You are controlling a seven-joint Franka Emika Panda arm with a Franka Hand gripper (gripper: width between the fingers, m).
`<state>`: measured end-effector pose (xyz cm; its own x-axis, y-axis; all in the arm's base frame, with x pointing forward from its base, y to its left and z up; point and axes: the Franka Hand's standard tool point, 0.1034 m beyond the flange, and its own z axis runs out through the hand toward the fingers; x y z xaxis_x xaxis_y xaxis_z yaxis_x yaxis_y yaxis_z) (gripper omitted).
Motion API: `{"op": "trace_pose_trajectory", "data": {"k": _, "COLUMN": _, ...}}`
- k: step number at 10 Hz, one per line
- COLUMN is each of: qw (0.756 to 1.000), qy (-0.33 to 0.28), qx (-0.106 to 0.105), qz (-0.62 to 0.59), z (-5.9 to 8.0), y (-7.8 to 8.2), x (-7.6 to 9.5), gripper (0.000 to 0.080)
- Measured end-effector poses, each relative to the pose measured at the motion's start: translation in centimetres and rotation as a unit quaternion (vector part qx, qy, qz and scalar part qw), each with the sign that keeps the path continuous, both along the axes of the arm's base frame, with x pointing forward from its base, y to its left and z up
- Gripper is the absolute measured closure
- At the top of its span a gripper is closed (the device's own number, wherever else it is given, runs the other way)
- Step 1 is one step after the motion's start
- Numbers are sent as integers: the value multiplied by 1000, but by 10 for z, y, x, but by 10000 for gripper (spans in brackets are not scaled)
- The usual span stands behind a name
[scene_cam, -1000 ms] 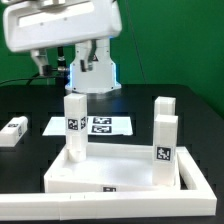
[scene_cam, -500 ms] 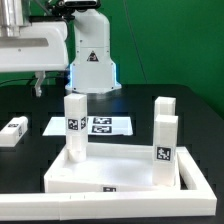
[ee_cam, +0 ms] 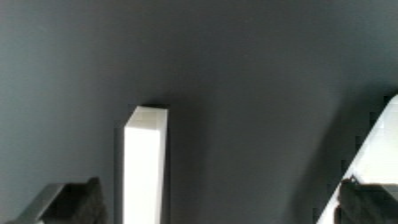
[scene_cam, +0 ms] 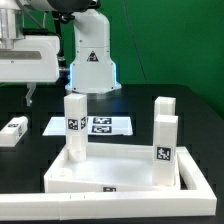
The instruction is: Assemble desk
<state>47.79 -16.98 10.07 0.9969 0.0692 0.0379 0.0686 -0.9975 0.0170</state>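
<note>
The white desk panel (scene_cam: 120, 166) lies at the front of the table. Three white tagged legs stand upright in its corners: one on the exterior view's left (scene_cam: 75, 125) and two on the right (scene_cam: 165, 108) (scene_cam: 165, 148). A fourth leg (scene_cam: 12, 132) lies loose on the black table at the far left. My gripper (scene_cam: 22, 97) hangs open and empty above that loose leg. In the wrist view the leg (ee_cam: 146, 165) lies below, between my dark fingertips (ee_cam: 71, 202) but close to one of them. My gripper (ee_cam: 217, 205) holds nothing.
The marker board (scene_cam: 95, 125) lies flat behind the panel. The robot base (scene_cam: 92, 60) stands at the back, before a green backdrop. A white edge (ee_cam: 381, 135) shows at the wrist view's side; I cannot tell what it is.
My gripper has moved toward the exterior view's left and somewhat lower, from above the panel's left leg to above the loose leg. The parts have not moved.
</note>
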Motion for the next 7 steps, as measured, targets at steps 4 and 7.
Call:
{"op": "trace_pose_trajectory", "data": {"k": 4, "qw": 984, "qy": 179, "qx": 5, "qz": -17, "z": -30, "y": -30, "x": -5, "gripper": 150}}
{"op": "trace_pose_trajectory", "data": {"k": 7, "qw": 945, "qy": 322, "qx": 23, "qz": -59, "z": -27, "y": -22, "x": -17, "gripper": 150}}
